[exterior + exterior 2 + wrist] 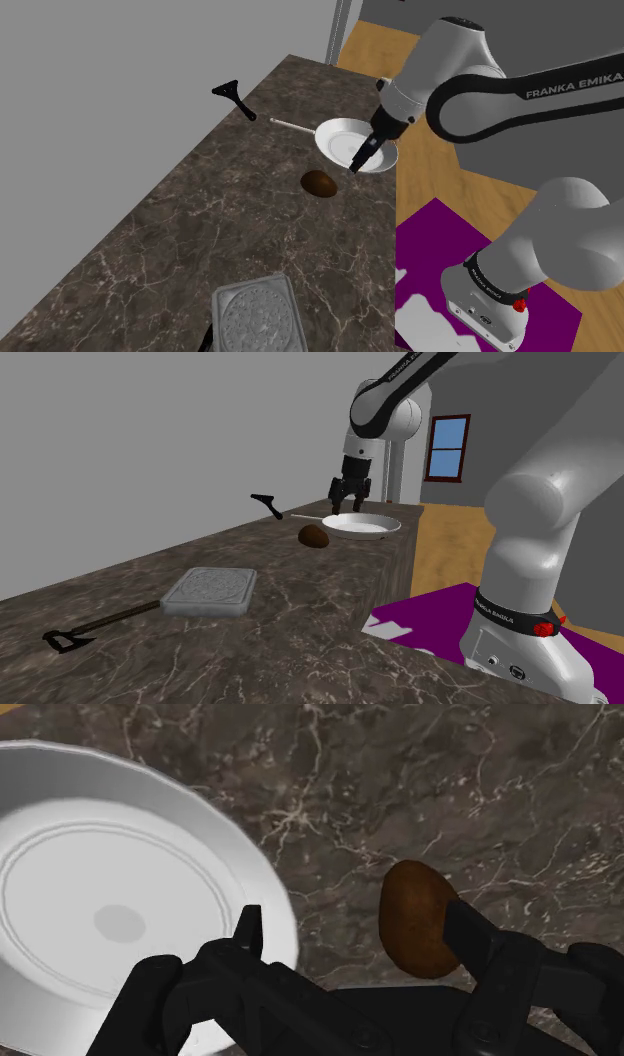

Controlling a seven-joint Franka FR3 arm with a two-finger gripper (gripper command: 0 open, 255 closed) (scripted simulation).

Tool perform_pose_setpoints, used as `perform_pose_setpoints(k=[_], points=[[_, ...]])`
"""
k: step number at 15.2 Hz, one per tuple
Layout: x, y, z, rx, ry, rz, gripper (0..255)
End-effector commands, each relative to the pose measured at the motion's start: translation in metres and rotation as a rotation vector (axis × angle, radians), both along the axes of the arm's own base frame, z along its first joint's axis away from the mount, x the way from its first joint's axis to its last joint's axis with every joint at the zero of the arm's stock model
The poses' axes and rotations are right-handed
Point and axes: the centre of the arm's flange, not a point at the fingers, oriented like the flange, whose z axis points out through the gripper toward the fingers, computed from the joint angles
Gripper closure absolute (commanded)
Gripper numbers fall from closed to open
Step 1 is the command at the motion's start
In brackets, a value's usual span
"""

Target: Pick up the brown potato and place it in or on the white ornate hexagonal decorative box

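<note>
The brown potato [319, 183] [314, 537] lies on the dark marble counter [200, 230], just beside a white dish. My black gripper [362, 158] [347, 502] hangs open above the dish's rim, a little above the counter. In the wrist view the gripper [365, 939] has its fingers apart with nothing between them. The potato [418, 919] lies below, partly behind one fingertip [480, 939]. The pale grey ornate box [258, 315] [211, 590] sits flat and closed at the counter's other end, far from the gripper.
The white round dish [340, 135] [375, 527] [120, 894] has a thin handle [290, 125]. A black tool [232, 98] [267, 504] lies near the wall. A long-handled tool [90, 627] lies past the box. A purple rug [440, 240] covers wooden floor.
</note>
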Motion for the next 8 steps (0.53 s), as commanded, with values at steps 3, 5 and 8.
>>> perform_pose_setpoints(k=[3, 5, 8], points=[[0.005, 0.034, -0.026, 0.028, -0.046, 0.093, 0], [0.006, 0.053, -0.040, 0.042, -0.067, 0.139, 0], [0.007, 0.065, -0.052, 0.049, -0.078, 0.163, 0]])
